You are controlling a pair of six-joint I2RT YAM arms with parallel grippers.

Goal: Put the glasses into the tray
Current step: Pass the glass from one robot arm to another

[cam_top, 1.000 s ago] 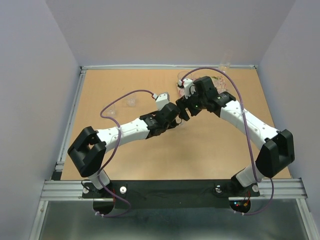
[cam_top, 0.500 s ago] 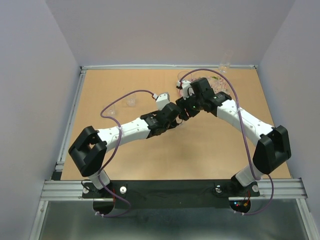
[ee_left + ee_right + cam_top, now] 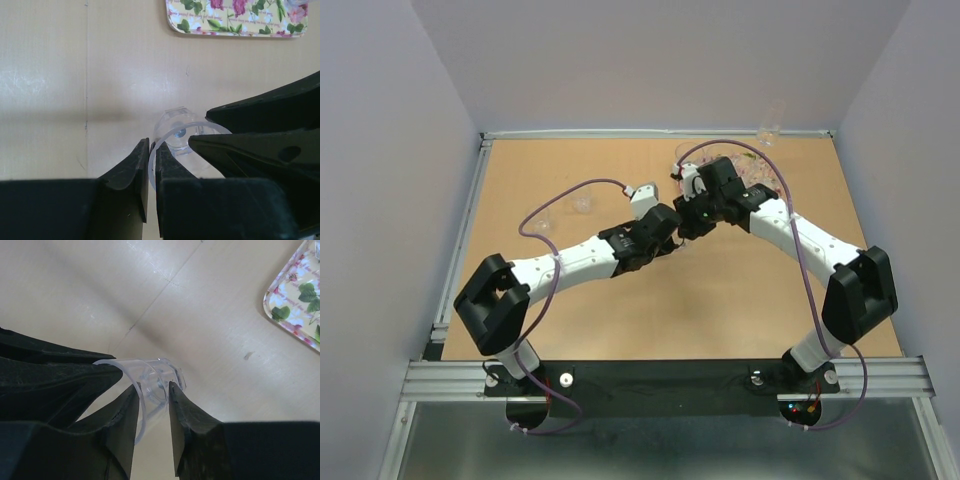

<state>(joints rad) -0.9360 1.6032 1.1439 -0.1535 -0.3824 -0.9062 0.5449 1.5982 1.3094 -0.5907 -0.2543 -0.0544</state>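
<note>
From above, the left gripper (image 3: 667,227) and right gripper (image 3: 691,219) meet mid-table, with open tabletop (image 3: 720,310) nearward and two loose glasses (image 3: 582,203) well to the left. In the left wrist view, the left gripper pinches the held glass (image 3: 181,136) by its rim, and the tray (image 3: 230,17) lies well beyond. In the right wrist view, the right gripper straddles that glass's wall, whether gripping it I cannot tell, and the tray's corner lies off to the right.

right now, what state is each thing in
left gripper: shut on the rim of the glass
right gripper: straddles the glass wall, grip unclear
glass: held up between both grippers
tray: flat on the table, apart from the held glass
</note>
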